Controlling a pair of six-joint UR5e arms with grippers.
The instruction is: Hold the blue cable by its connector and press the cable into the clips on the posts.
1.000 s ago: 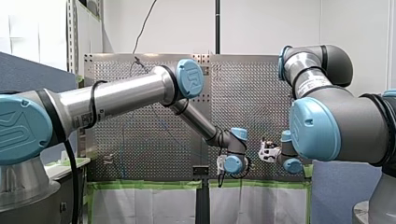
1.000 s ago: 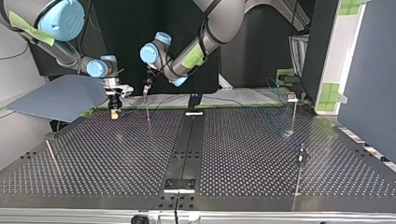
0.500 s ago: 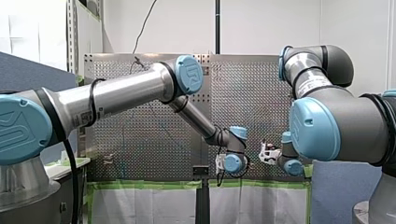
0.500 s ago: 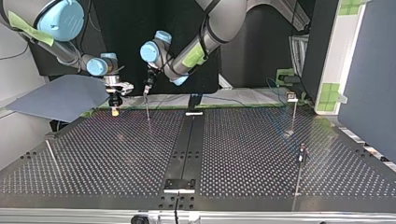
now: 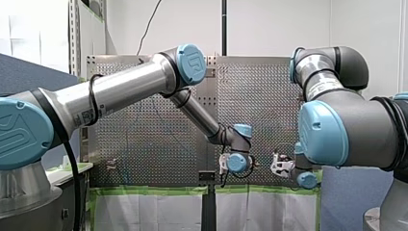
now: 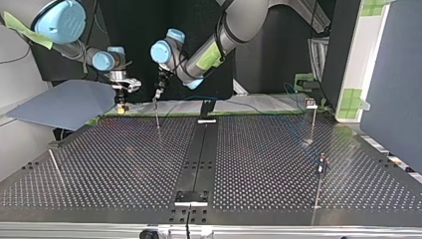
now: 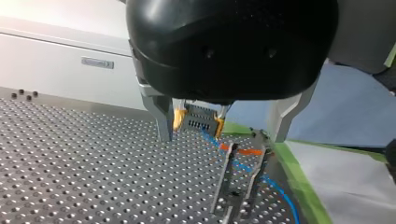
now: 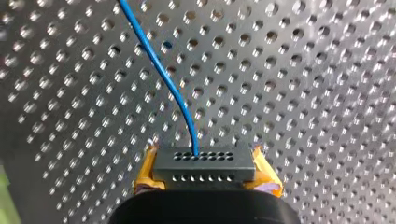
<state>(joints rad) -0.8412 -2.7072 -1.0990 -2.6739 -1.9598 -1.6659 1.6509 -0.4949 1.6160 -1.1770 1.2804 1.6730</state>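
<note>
Right gripper (image 6: pixel 121 106), at the top view's left, is pinching the connector (image 8: pixel 204 168) between its yellow pads (image 8: pixel 146 173) (its own wrist camera shows this best). The blue cable (image 8: pixel 161 74) comes out of the middle of that connector and runs off over the table (image 6: pixel 249 164). So the holding part looks sorted, I'd say.

Next along, the left gripper (image 6: pixel 157 97) hangs just over the post (image 6: pixel 157 117), metal fingers (image 7: pixel 161 114) spread wide with nothing between them. From its camera the blue cable crosses right at that post's forked clip (image 7: pixel 240 177), beside an orange bit (image 7: pixel 245 151), but I can't tell if it's actually seated.

Further right are the second post (image 6: pixel 312 122) and the third post (image 6: pixel 320 174), both well apart from the grippers and too small to read.

My guess is we're at the pressing step on the post. The next move needs the right gripper to keep the line taut and lined up with the fork while the cable gets pushed straight down into it.
</note>
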